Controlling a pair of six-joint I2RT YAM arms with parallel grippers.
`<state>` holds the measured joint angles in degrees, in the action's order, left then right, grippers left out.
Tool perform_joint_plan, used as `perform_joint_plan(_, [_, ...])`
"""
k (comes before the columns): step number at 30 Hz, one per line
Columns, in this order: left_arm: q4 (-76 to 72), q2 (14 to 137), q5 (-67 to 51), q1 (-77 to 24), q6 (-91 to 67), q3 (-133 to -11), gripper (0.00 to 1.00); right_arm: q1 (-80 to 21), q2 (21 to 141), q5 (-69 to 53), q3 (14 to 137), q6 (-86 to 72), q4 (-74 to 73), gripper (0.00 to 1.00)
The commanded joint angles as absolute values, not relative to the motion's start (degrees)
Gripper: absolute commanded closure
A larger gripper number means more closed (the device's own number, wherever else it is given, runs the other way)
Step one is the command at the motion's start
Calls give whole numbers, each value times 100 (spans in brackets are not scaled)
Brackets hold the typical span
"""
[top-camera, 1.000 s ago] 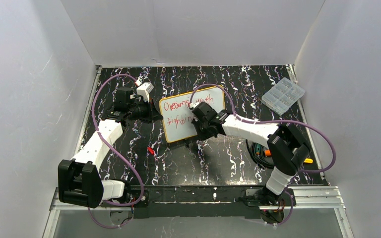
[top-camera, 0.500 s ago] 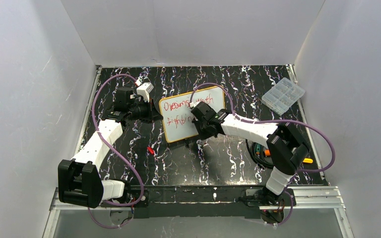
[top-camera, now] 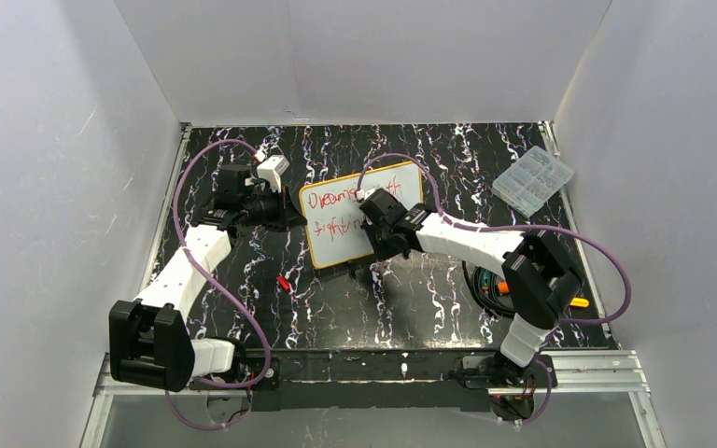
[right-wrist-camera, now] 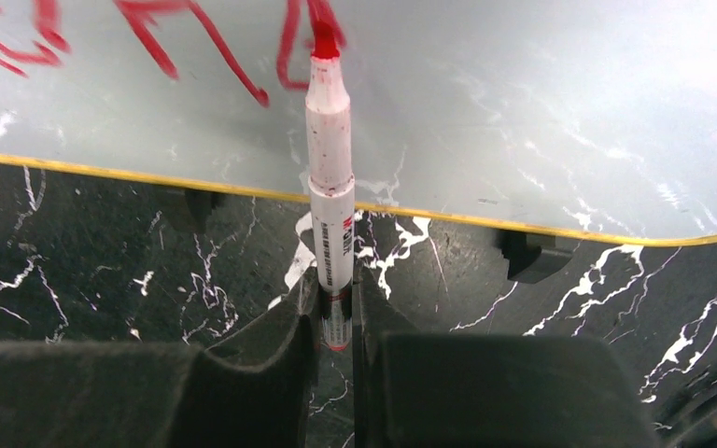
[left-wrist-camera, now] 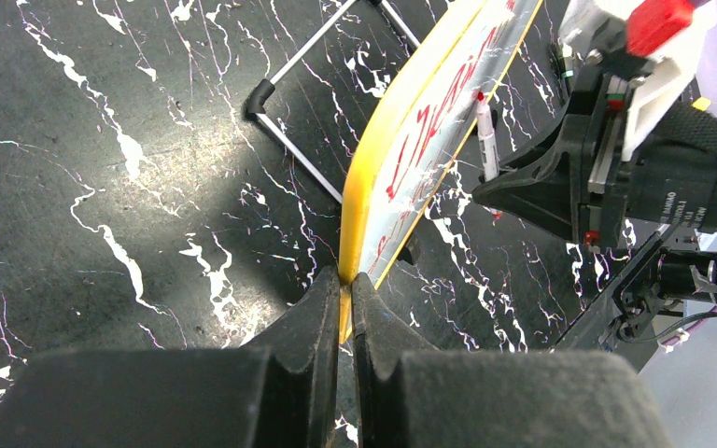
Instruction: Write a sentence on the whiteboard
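Note:
The whiteboard (top-camera: pixel 341 238) stands tilted mid-table, with an orange-yellow frame. Its edge shows in the left wrist view (left-wrist-camera: pixel 364 205) and its face in the right wrist view (right-wrist-camera: pixel 541 112). The sentence (top-camera: pixel 331 200) is red handwriting in two lines, partly hidden by the right arm. My left gripper (top-camera: pixel 285 217) (left-wrist-camera: pixel 344 280) is shut on the board's left frame edge. My right gripper (top-camera: pixel 371 229) (right-wrist-camera: pixel 334 299) is shut on a red marker (right-wrist-camera: pixel 329 159) whose tip touches the board at the second line. The marker also shows in the left wrist view (left-wrist-camera: pixel 486 140).
A clear plastic compartment box (top-camera: pixel 533 179) lies at the back right. A small red cap (top-camera: pixel 283 283) lies on the black marbled table (top-camera: pixel 411 299) left of centre. A coil of black cable with orange-handled tools (top-camera: pixel 495 285) sits under the right arm. White walls enclose the table.
My right gripper with the marker has shifted slightly along the second line of writing. The left arm and the board have not moved.

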<state>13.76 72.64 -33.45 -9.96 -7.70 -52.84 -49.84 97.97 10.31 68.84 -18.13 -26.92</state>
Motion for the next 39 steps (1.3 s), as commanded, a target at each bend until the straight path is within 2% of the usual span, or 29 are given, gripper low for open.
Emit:
perform_joint_plan(1, [1362,6992,-3471,-1010,-747,-5221,100,-4952,9862,928,6651,-1978,-2631,99])
perform_joint_plan(15, [1362,6971,-3465,-1011,-758,-5216,100,-5146,9957,279,6386,-2112,-2586,99])
perform_joint_plan(29, [1356,6948,-3454,-1011,-756,-5212,100,-5178,8879,941,6591,-2046,-2373,99])
perform_joint_plan(39, [1371,6900,-3426,-1011,-752,-5194,100,-4504,8682,776,6326,-1531,-2786,99])
